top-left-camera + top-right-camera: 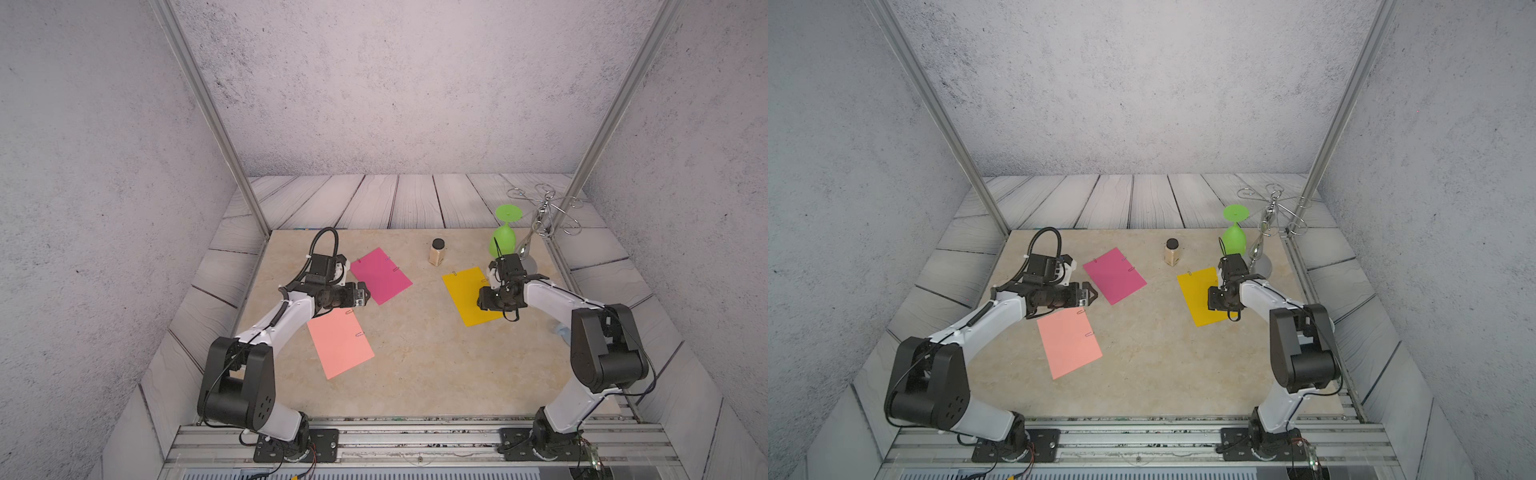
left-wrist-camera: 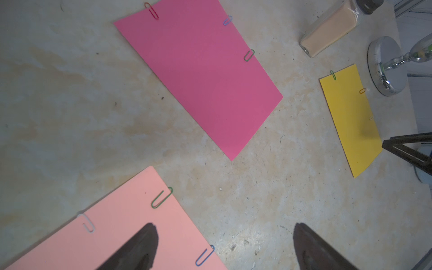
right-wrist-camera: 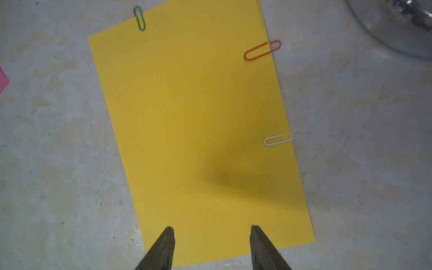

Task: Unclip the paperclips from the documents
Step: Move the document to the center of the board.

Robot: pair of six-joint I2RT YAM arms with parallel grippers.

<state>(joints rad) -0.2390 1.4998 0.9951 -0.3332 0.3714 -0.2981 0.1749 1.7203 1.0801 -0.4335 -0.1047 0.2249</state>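
Jaws of left gripper point(image 2: 224, 226) spread wide, empty; right gripper point(image 3: 211, 228) jaws parted, empty, above yellow sheet point(image 3: 187, 117). Nearby on tabletop point(image 1: 415, 365): jar point(image 1: 436, 254), green glass point(image 1: 502, 241), wire rack point(image 2: 381, 58).

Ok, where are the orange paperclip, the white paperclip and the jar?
orange paperclip point(image 3: 262, 50): right wrist view, loop middle.
white paperclip point(image 3: 278, 139): right wrist view, loop middle.
jar point(image 1: 436, 253): in a top view, glass body.

Flat, well apart: salmon sheet point(image 1: 340, 345), magenta sheet point(image 1: 380, 276), yellow sheet point(image 3: 187, 117), each with perhaps three small coloured paperclips point(image 3: 261, 50) on its edges.
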